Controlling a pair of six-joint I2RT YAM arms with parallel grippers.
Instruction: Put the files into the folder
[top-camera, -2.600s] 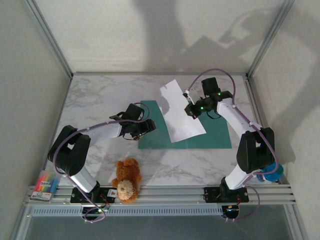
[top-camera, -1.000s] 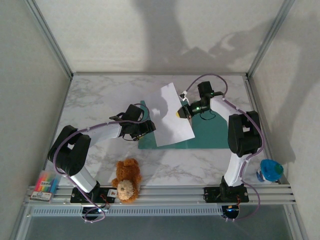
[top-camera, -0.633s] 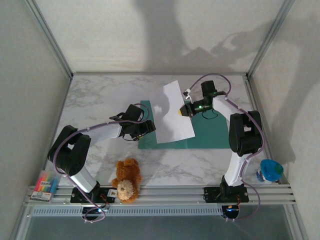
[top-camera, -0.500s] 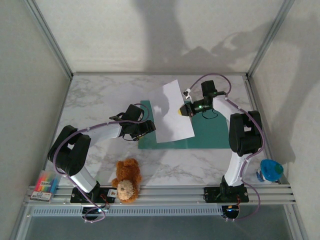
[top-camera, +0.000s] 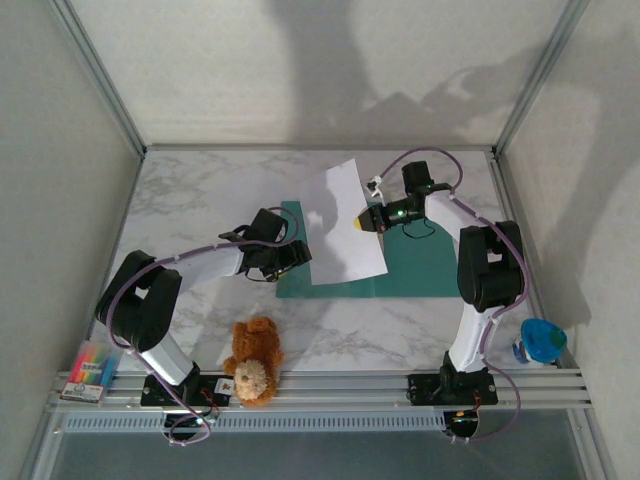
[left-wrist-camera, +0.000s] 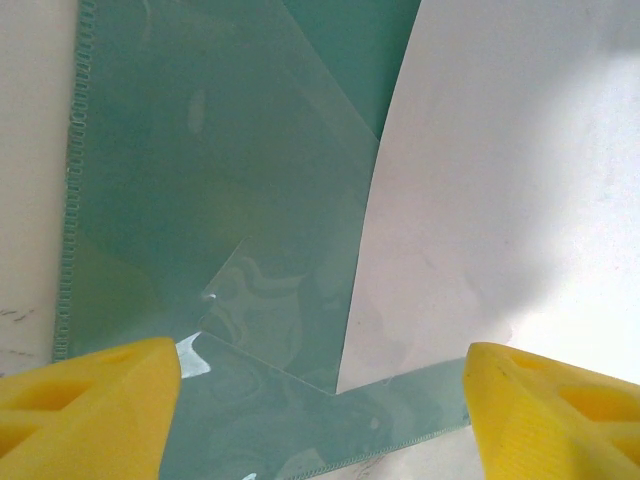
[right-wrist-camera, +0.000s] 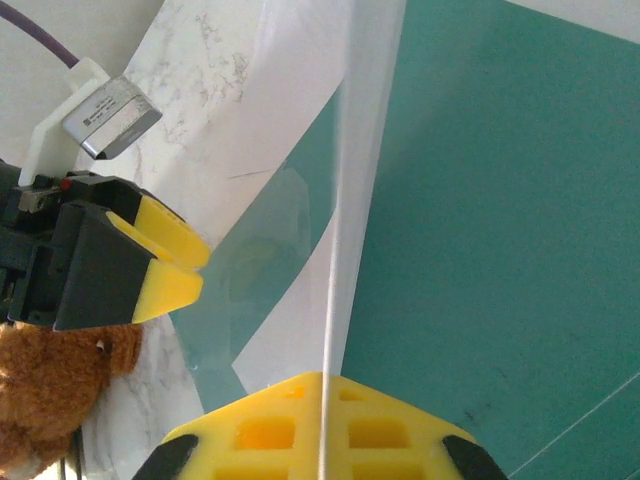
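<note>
The teal folder (top-camera: 420, 268) lies flat on the marble table, and its teal surface also shows below each wrist camera (left-wrist-camera: 200, 180) (right-wrist-camera: 500, 200). One white file sheet (top-camera: 343, 225) slants over the folder's left half, its far end sticking out past the folder's back edge. My right gripper (top-camera: 368, 221) is shut on the sheet's right edge (right-wrist-camera: 338, 280), the paper pinched edge-on between the yellow fingers (right-wrist-camera: 260, 425). My left gripper (top-camera: 287, 258) hovers open over the folder's left end, nothing between its jaws (left-wrist-camera: 320, 420). The sheet's near corner (left-wrist-camera: 480, 200) sits over a translucent teal flap.
A brown teddy bear (top-camera: 252, 362) lies near the front rail by the left base. A blue cup (top-camera: 541, 341) stands at the front right. A coloured pack (top-camera: 90, 368) sits at the front left corner. Frame posts and white walls close in the table.
The right gripper has carried the sheet left across the folder, then drawn it slightly back and right. The left gripper has stayed in place, open.
</note>
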